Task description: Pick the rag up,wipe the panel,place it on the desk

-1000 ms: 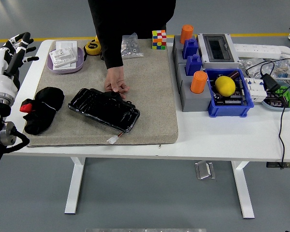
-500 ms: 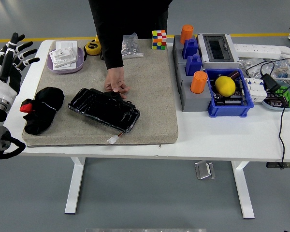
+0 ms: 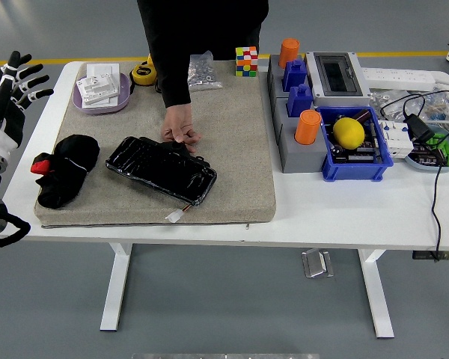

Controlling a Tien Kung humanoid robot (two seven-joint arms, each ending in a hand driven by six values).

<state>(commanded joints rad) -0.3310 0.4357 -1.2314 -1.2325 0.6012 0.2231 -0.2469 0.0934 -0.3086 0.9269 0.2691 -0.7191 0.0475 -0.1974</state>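
The black rag [image 3: 63, 179], with a red patch at its left end, lies bunched on the left part of the beige mat [image 3: 239, 142]. A glossy black panel [image 3: 162, 169] rests on the mat to the rag's right. A person's hand [image 3: 179, 129] presses on the panel's far edge. My left hand [image 3: 13, 82] hovers at the far left, off the table's edge, fingers spread and holding nothing, well left of the rag. My right hand is out of view.
A purple dish [image 3: 101, 97] with white parts, a yellow tape measure [image 3: 143, 72], a bag of screws [image 3: 203, 71] and a colour cube [image 3: 246, 60] line the mat's far side. Grey and blue bins [image 3: 357, 149] with orange cups, a yellow ball, an electrical box and cables fill the right.
My left hand and arm have drawn back to the left and slightly up, further off the table's edge. The person's hand, the rag and the panel have stayed put.
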